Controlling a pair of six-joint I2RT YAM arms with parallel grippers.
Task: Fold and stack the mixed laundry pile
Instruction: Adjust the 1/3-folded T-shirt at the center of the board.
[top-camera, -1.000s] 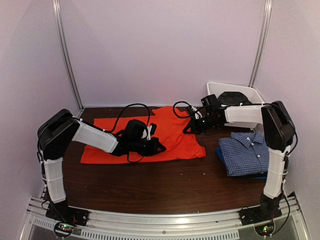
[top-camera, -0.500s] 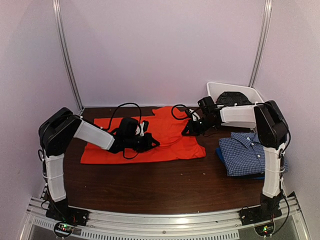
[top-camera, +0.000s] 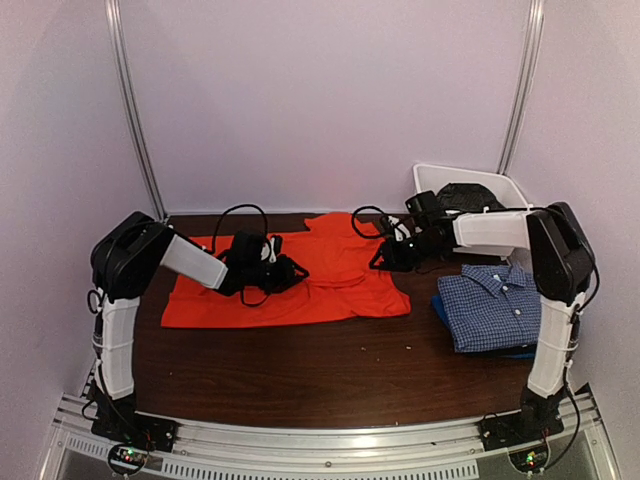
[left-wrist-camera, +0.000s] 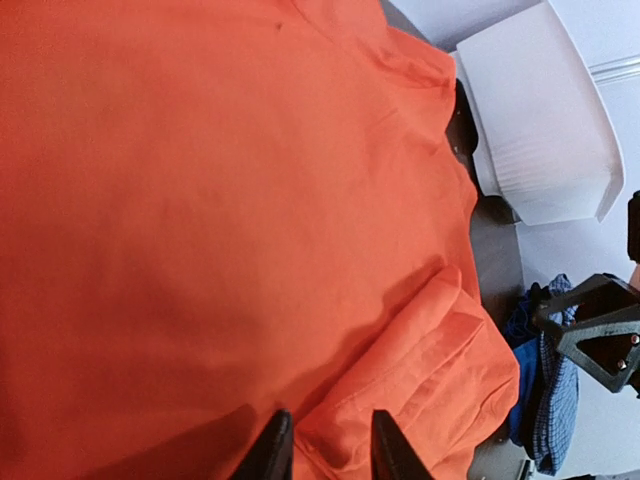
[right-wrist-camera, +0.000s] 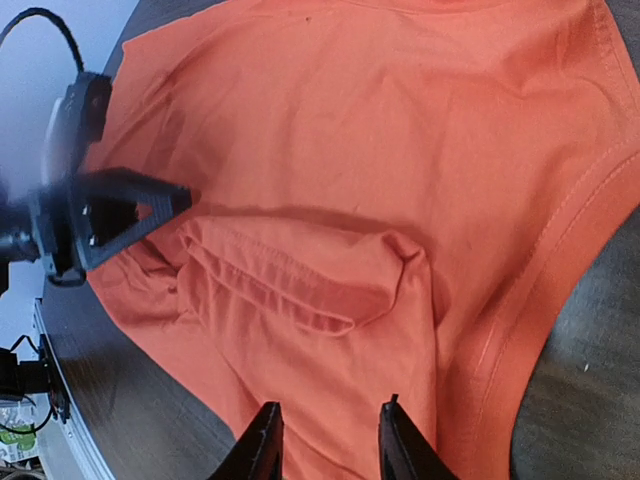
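Top external — dark table (top-camera: 320, 370), orange T-shirt (top-camera: 345, 280), pale walls (top-camera: 320, 100).

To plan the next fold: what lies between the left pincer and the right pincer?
Only the orange T-shirt, spread flat, fills the stretch between the left pincer and the right pincer; the top external view shows it.

The left end effector (left-wrist-camera: 330, 416) and right end effector (right-wrist-camera: 331, 403) have opened, releasing the orange T-shirt (top-camera: 335, 272).
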